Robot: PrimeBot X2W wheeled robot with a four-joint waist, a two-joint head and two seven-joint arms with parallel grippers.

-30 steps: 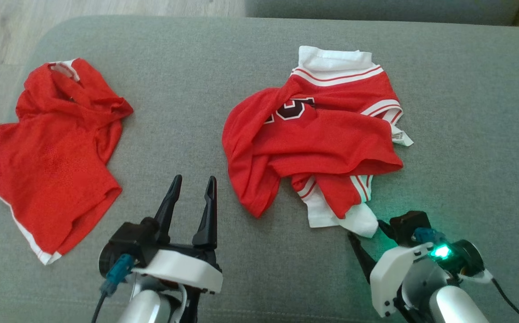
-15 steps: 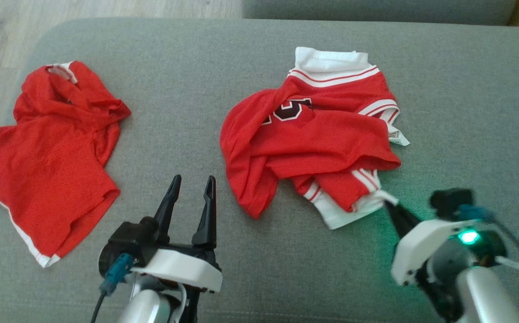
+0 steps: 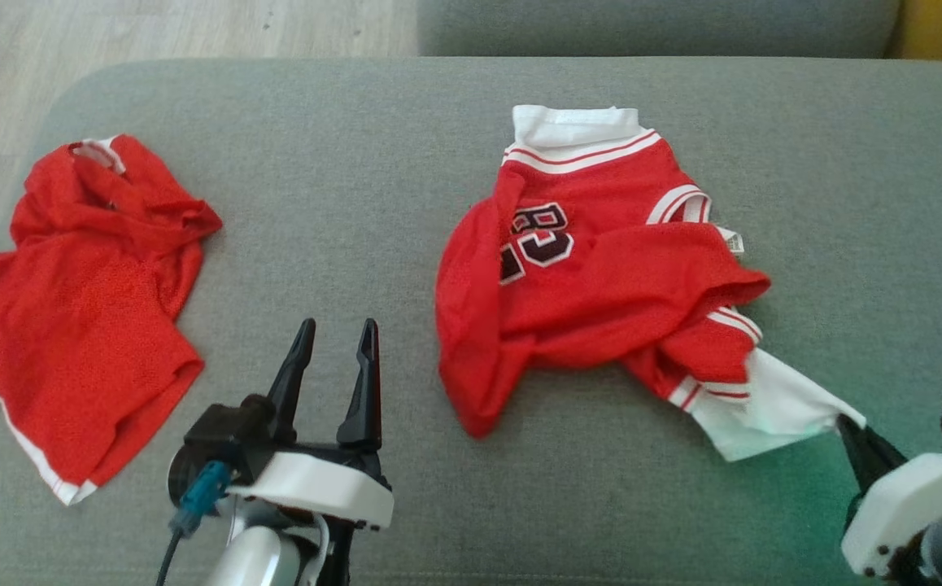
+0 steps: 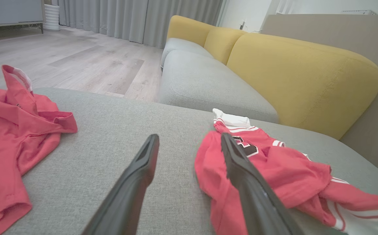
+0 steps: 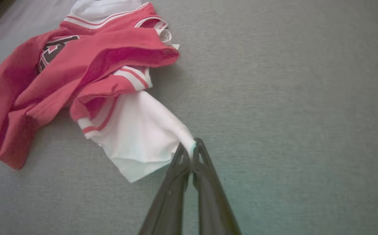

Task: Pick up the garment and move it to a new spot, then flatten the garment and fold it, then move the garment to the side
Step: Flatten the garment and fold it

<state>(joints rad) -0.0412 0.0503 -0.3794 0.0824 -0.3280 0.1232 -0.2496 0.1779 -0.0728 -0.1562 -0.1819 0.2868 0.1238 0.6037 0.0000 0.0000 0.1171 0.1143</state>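
Note:
The garment (image 3: pixel 601 277) is a crumpled red jersey with white trim and a dark number, lying on the grey cushion right of centre. In the left wrist view the garment (image 4: pixel 274 169) sits to the right of the fingers. My right gripper (image 3: pixel 845 423) is shut on the garment's white corner at the lower right, stretching it outward; the right wrist view shows the right gripper (image 5: pixel 191 147) pinching that white cloth (image 5: pixel 136 137). My left gripper (image 3: pixel 334 332) stands open over bare cushion left of the garment, holding nothing.
A second red garment (image 3: pixel 80 301) lies crumpled at the cushion's left end. The grey cushion (image 3: pixel 341 163) has a rounded far-left corner with wooden floor (image 3: pixel 154 32) beyond. A yellow sofa back (image 4: pixel 300 71) and another grey seat (image 4: pixel 202 81) stand behind.
My right gripper closed on the garment's white corner and pulled it toward the lower right, dragging and stretching the garment. The head camera shifted slightly. The left gripper stayed put.

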